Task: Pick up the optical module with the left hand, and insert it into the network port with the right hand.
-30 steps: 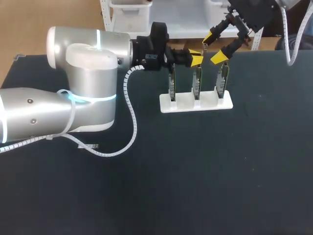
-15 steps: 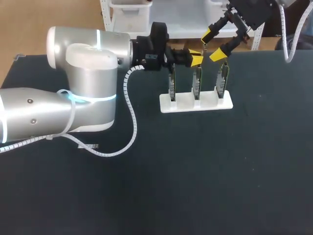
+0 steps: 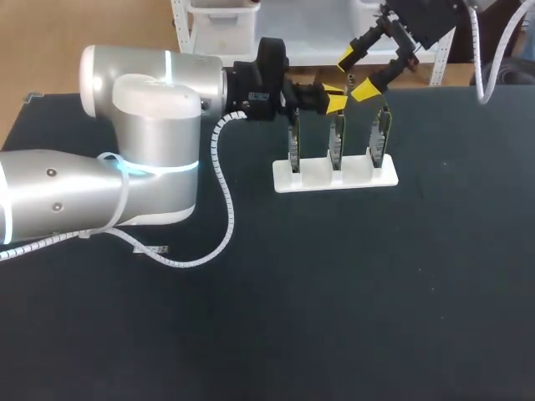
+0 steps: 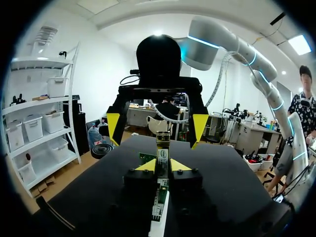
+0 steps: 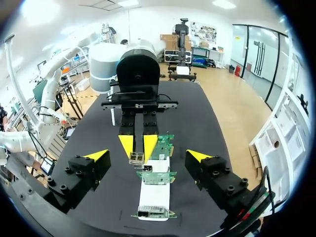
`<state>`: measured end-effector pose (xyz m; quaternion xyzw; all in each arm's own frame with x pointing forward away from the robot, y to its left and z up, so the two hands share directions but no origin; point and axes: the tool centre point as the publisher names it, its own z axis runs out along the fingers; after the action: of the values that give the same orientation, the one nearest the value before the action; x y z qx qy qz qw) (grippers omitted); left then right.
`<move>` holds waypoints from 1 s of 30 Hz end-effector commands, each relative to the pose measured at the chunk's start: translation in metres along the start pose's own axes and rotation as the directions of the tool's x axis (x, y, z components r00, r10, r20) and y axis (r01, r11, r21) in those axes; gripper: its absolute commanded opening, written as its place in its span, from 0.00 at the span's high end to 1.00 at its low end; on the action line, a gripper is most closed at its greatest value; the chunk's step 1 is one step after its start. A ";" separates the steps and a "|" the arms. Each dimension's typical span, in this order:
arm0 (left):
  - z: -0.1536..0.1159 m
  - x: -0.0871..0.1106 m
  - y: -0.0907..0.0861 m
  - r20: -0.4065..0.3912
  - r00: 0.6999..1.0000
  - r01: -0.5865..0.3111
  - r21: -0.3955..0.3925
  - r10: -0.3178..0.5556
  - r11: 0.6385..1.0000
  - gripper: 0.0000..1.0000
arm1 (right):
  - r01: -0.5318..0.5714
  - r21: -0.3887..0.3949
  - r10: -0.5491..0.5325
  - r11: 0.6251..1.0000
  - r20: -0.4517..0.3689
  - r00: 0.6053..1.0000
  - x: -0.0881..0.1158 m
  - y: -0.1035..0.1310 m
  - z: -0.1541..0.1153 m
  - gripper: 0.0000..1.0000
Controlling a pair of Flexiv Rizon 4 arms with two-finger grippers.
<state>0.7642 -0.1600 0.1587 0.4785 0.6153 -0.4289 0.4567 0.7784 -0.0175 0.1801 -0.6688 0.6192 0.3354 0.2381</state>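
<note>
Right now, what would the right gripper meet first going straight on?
Probably the optical module in the left gripper, facing it; depth is unclear, so the nearest circuit board's top edge might come first.

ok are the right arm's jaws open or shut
Open: the right arm's yellow fingertips stand wide apart, touching nothing; the boards sit ahead of them.

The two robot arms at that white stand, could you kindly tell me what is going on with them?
The left hand is shut on a small optical module, holding it by the top of the circuit boards that stand upright in a white stand. The right hand hovers open above the boards, holding nothing. The module is not yet handed over.
</note>
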 end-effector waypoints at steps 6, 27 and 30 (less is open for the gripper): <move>0.001 -0.001 0.002 -0.003 1.000 0.001 0.004 -0.001 1.000 1.00 | -0.005 -0.015 0.005 1.000 0.004 1.000 -0.001 -0.002 0.004 0.00; 0.001 -0.001 0.002 -0.003 1.000 0.001 0.004 -0.001 1.000 1.00 | -0.006 -0.010 0.006 1.000 0.001 1.000 0.000 0.002 0.005 1.00; 0.001 -0.001 0.002 -0.003 1.000 0.001 0.004 -0.001 1.000 1.00 | -0.006 -0.012 0.006 1.000 0.000 1.000 0.000 0.002 0.005 1.00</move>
<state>0.7690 -0.1572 0.1583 0.4761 0.6166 -0.4278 0.4583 0.7746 -0.0145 0.1780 -0.6698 0.6171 0.3439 0.2286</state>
